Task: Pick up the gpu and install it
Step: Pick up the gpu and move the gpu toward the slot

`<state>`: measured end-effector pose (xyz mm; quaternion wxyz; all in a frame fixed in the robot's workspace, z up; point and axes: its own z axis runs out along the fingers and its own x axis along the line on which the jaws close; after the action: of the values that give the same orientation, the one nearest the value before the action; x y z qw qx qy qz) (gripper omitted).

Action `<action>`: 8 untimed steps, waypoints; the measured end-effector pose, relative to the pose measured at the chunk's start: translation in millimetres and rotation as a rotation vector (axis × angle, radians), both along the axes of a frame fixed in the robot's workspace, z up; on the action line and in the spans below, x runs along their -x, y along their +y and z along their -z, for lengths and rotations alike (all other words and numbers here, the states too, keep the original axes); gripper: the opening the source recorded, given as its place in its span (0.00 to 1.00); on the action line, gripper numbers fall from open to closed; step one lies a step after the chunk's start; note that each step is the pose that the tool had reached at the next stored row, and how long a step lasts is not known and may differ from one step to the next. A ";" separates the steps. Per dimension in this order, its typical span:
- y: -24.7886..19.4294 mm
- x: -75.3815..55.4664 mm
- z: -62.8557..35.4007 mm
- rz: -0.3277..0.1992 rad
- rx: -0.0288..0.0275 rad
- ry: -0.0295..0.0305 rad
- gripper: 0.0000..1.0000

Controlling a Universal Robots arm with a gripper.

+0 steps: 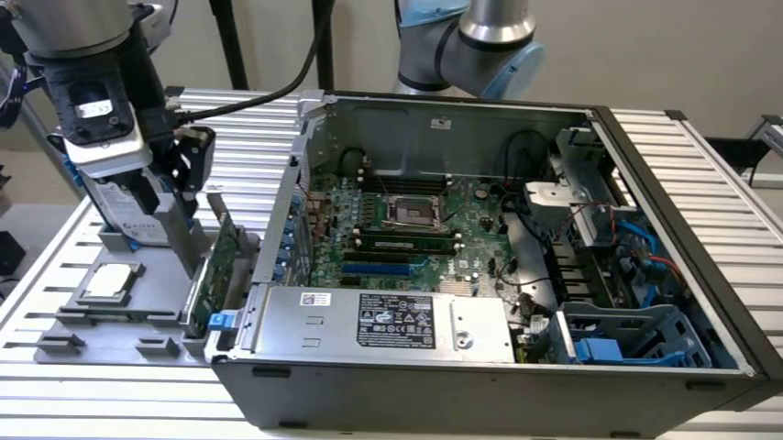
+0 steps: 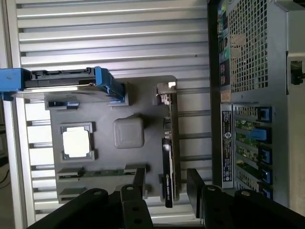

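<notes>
Slatted aluminium counter (image 1: 123,408), grey parts tray (image 1: 92,344) on it at the exterior view's left, open computer case (image 1: 490,385) just beside the tray on the exterior view's right.

Tray contents, left to right in the exterior view:
- processor chip (image 1: 110,280), lying flat in its pocket
- hard drive (image 2: 62,83) with blue rails, standing at the tray's far end
- gpu (image 1: 218,266), in a slot along the tray edge nearest the case

Jaws: part open and holding nothing. They hang above the tray. In the wrist view the two fingers stand one on each side of the gpu (image 2: 169,157), apart from it.

Gpu pose: it stands on its long edge with the thin section up. Its long axis runs parallel to the case's side wall. The silver bracket end points toward the hard-drive end of the tray. Green board shows in the exterior view, and a black strip with a label shows from above. I cannot tell with certainty which face looks toward the case.

Step in hand, as I judge it: lining up for the grasp on the gpu.
- Keep the card centred between the fingers.
- Keep the jaws square to its flat faces.
- Come down vertically.
- Close on board and cooler body, not on the bracket.

Risk: the case wall is close on one side, so any sideways drift could knock the card in its slot.

Motherboard (image 1: 416,211) lies inside the case.
</notes>
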<state>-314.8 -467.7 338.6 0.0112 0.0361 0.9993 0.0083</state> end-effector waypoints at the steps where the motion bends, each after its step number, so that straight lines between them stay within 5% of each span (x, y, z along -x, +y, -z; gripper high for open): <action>1: -0.1 0.0 1.8 0.000 0.0000 -0.0001 0.48; 8: -0.1 -0.1 14.6 0.000 0.0000 0.0000 0.48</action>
<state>-314.7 -467.8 324.0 0.0112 0.0360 0.9993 0.0083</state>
